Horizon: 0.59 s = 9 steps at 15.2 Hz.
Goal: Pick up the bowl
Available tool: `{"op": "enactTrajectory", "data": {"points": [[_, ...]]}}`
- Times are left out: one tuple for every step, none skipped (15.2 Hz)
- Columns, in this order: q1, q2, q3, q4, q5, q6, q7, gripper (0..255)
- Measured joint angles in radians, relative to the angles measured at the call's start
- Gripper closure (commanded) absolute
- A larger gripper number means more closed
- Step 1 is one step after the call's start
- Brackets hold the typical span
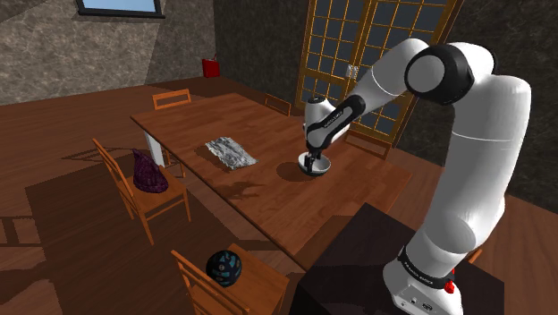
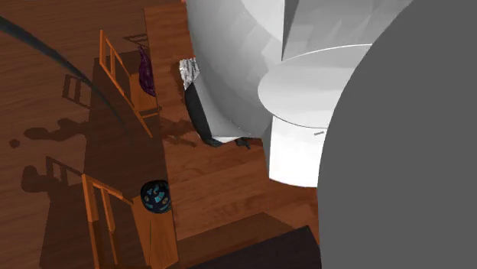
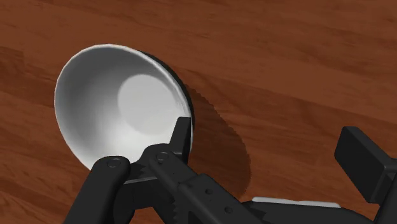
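Observation:
A white bowl (image 3: 121, 102) stands upright on the brown wooden table (image 1: 268, 192). It sits near the table's far side in the shoulder view, under the hand, where the bowl (image 1: 318, 166) shows as a small pale dish. My black gripper (image 3: 267, 137) is open and low over it, straddling the bowl's rim. One fingertip (image 3: 181, 133) hangs just inside the rim. The other fingertip (image 3: 359, 149) stands well outside over bare wood. Neither finger clasps the bowl. In the shoulder view the gripper (image 1: 312, 158) points straight down at the bowl.
A crumpled silvery sheet (image 1: 230, 152) lies on the table to the shoulder view's left of the bowl. Wooden chairs ring the table; one holds a purple bag (image 1: 148, 173), another a dark patterned ball (image 1: 224, 267). Glazed doors (image 1: 358, 45) stand behind.

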Motion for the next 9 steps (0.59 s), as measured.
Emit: {"op": "enactTrajectory", "data": {"points": [[-0.002, 0.035, -0.004, 0.025, -0.006, 0.012, 0.003, 0], [-0.003, 0.076, -0.007, 0.059, -0.010, 0.023, 0.005, 0], [-0.007, 0.116, -0.011, 0.094, -0.012, 0.031, 0.002, 0], [-0.010, 0.152, -0.014, 0.126, -0.015, 0.038, 0.002, 0], [-0.017, 0.187, -0.017, 0.165, -0.015, 0.037, -0.006, 0], [-0.023, 0.223, -0.021, 0.198, -0.017, 0.045, -0.010, 0], [-0.031, 0.256, -0.024, 0.231, -0.017, 0.049, -0.018, 0], [-0.037, 0.298, -0.027, 0.273, -0.017, 0.053, -0.022, 0], [-0.040, 0.334, -0.029, 0.307, -0.018, 0.058, -0.022, 0]]}}
